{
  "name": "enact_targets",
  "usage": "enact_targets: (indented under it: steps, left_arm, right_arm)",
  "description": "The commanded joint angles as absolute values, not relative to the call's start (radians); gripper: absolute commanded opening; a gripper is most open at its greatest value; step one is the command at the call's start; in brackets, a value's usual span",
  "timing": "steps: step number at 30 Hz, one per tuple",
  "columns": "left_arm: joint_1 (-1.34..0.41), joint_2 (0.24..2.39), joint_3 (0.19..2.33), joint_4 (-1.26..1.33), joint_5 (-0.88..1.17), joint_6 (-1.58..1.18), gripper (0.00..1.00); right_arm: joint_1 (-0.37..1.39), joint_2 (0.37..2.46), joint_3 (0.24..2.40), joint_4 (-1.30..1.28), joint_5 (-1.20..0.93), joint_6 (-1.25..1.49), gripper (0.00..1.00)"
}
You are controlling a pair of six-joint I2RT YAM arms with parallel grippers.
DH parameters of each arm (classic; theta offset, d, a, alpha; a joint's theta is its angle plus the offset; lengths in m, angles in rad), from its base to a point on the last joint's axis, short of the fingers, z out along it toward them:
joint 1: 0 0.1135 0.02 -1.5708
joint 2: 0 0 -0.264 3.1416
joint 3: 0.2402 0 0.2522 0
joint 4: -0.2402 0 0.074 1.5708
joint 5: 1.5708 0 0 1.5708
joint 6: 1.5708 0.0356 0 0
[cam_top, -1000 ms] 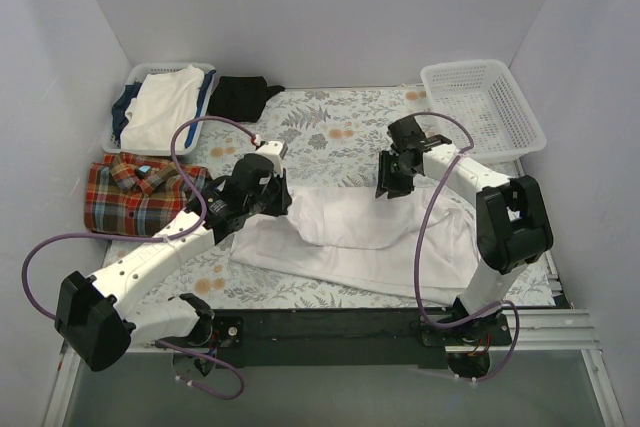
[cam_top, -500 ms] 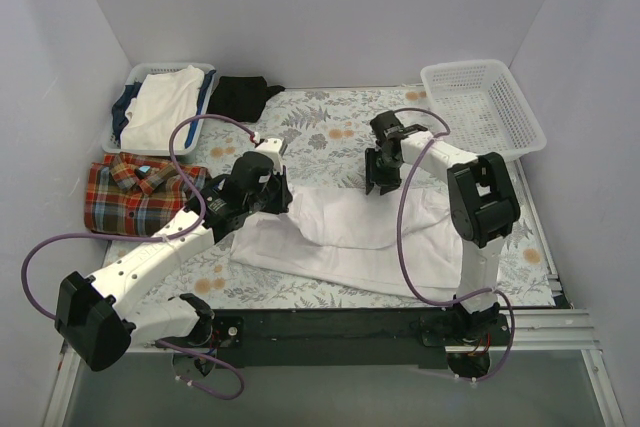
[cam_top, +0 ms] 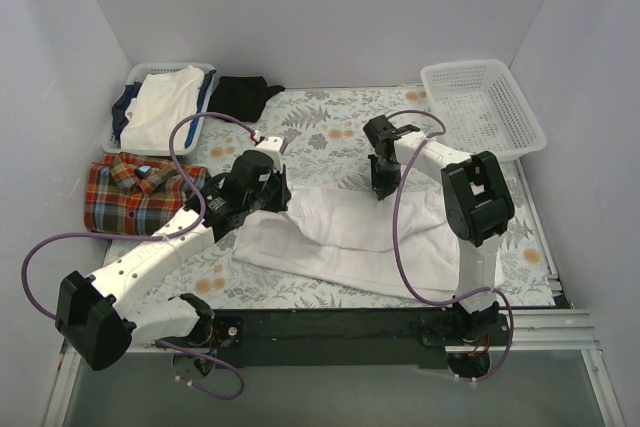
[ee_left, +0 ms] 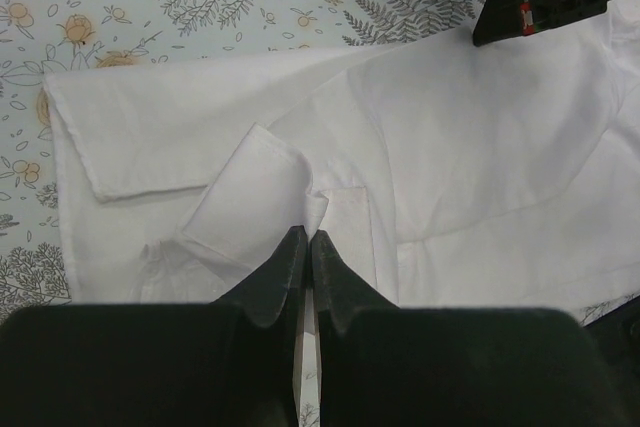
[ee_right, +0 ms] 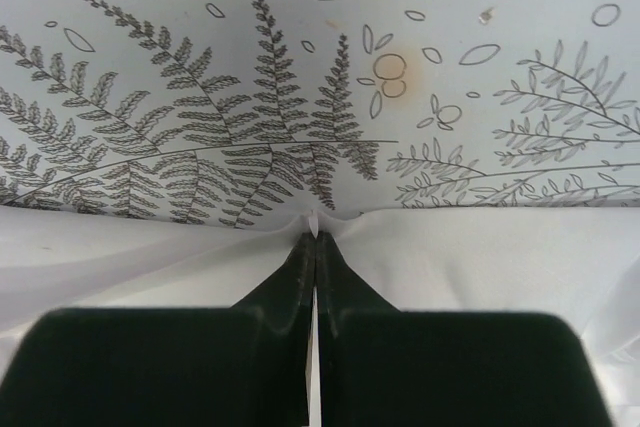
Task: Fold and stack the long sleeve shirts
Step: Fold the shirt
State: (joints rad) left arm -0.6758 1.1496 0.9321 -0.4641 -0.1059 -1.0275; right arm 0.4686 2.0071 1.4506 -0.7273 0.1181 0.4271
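White collared shirt of thin fabric lies rumpled and partly folded across the middle of the fern-and-flower printed desk, reaching from the centre toward the right near side. The left tool sits at the shirt's left end. Its two black fingers are pressed almost together, with a strip of the white cloth pinched between them. The right tool is at the shirt's far edge, its fingers shut tight on the hem, where the cloth puckers at the tips against the fern print.

A red, orange and blue plaid shirt lies folded at the desk's left edge, apart from the white one. Behind it a white plastic basket holds folded clothes, with a small black garment just beside it. A second white mesh basket stands in the far right corner.
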Motion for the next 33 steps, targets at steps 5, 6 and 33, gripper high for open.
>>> enact_targets:
  steps: [5,6,33]
  left_arm:
    - [-0.664,1.115,1.034,-0.465,-0.204,-0.979,0.0]
    - [-0.664,1.111,1.045,-0.465,-0.212,-0.977,0.0]
    - [-0.657,1.221,1.137,-0.37,-0.002,-0.893,0.0]
  right_arm:
    - [0.469,1.884,1.488,-0.781,0.247,0.456,0.03]
    - [0.471,1.879,1.493,-0.779,0.248,0.456,0.06]
    - [0.448,1.307,1.115,-0.963,0.368,0.604,0.01]
